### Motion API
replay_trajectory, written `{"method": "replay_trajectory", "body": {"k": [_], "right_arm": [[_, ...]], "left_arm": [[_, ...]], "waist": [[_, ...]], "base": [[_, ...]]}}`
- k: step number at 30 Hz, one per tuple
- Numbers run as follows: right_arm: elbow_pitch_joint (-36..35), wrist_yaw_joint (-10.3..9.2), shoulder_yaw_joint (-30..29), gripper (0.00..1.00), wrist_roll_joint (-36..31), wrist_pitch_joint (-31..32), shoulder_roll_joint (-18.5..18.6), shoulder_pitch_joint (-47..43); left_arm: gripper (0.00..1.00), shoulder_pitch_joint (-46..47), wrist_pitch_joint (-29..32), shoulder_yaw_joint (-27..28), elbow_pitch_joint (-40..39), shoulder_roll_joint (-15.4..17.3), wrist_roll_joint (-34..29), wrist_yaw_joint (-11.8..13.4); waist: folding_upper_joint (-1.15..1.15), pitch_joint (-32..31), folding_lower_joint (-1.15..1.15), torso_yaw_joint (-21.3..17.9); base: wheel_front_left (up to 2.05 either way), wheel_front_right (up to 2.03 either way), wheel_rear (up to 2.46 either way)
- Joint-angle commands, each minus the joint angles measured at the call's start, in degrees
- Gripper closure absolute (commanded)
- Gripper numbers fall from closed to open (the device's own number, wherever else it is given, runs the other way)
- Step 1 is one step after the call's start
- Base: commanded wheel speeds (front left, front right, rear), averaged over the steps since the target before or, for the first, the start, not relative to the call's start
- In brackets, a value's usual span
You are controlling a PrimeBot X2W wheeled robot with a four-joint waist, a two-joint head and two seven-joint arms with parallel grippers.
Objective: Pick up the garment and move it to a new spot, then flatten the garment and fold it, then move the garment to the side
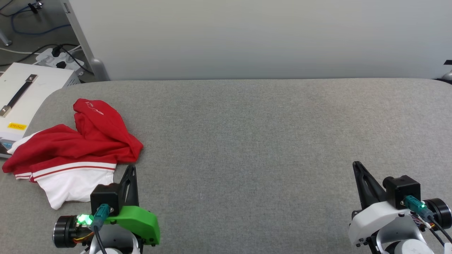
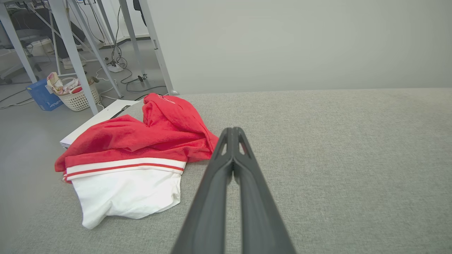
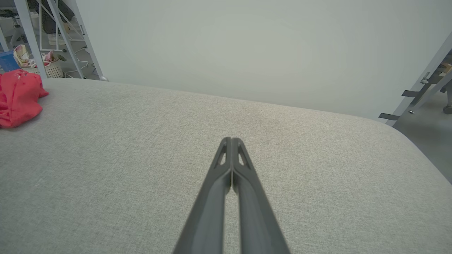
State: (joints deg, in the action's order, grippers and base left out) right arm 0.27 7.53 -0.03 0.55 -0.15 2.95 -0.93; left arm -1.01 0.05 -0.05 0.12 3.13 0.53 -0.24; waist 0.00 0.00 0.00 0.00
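Note:
The garment point(image 1: 77, 148) lies crumpled at the left end of the grey table, red with a white sleeve and red-white striped trim toward me; its left edge hangs over the table's edge. It shows in the left wrist view point(image 2: 141, 151) and as a red bunch at the far left of the right wrist view point(image 3: 17, 97). My left gripper point(image 1: 132, 167) is shut and empty, its tips just right of the garment's near edge, apart from it point(image 2: 232, 129). Far off at the lower right, my right gripper point(image 1: 356, 164) is shut and empty over bare table point(image 3: 231, 139).
The grey fabric-covered table point(image 1: 247, 141) runs wide to the right of the garment. A pale wall panel point(image 1: 247, 35) stands behind it. A white case with a handle point(image 1: 21, 95) sits off the left edge, with cables and a laundry basket point(image 2: 76, 95) on the floor.

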Motion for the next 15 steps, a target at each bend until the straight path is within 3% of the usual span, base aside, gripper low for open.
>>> {"method": "replay_trajectory", "body": {"k": [1,15], "right_arm": [[-0.27,-0.04,0.03,1.0,-0.55,0.15,-0.07,0.93],[-0.27,-0.04,0.03,1.0,-0.55,0.15,-0.07,0.93]], "left_arm": [[1.0,1.01,-0.05,0.05,-0.12,-0.25,-0.53,0.24],[1.0,1.01,-0.05,0.05,-0.12,-0.25,-0.53,0.24]], "waist": [[0.0,0.0,0.0,0.0],[0.0,0.0,0.0,0.0]], "base": [[0.0,0.0,0.0],[0.0,0.0,0.0]]}}
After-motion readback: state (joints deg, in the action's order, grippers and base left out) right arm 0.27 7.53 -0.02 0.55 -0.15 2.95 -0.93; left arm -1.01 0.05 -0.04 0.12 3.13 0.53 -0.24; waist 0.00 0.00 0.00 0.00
